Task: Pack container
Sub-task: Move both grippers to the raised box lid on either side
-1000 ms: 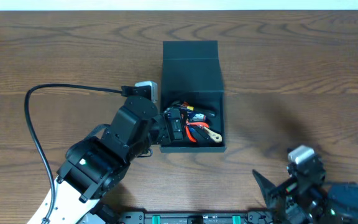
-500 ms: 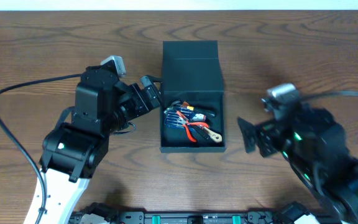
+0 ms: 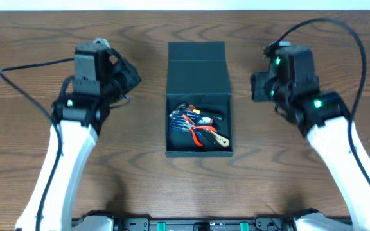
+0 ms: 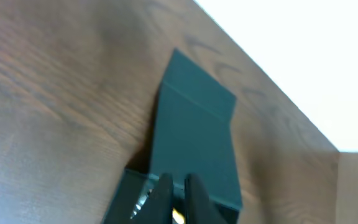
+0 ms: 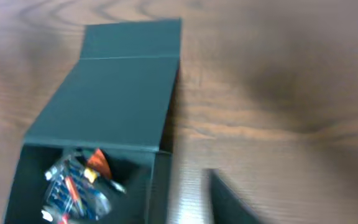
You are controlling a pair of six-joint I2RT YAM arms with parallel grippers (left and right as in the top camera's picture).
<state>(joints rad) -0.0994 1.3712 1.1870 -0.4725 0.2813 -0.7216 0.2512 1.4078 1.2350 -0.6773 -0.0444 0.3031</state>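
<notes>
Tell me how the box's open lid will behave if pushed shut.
The lid flap looks like thin creased cardboard, so it should probably fold over easily. The container seems light; with only small tools inside it may slide on the smooth table.

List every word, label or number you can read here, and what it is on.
No text can be read.
The container shows plain dark faces, no print in any view.
The blue striped packet inside it: any print is too small and blurred to read.
</notes>
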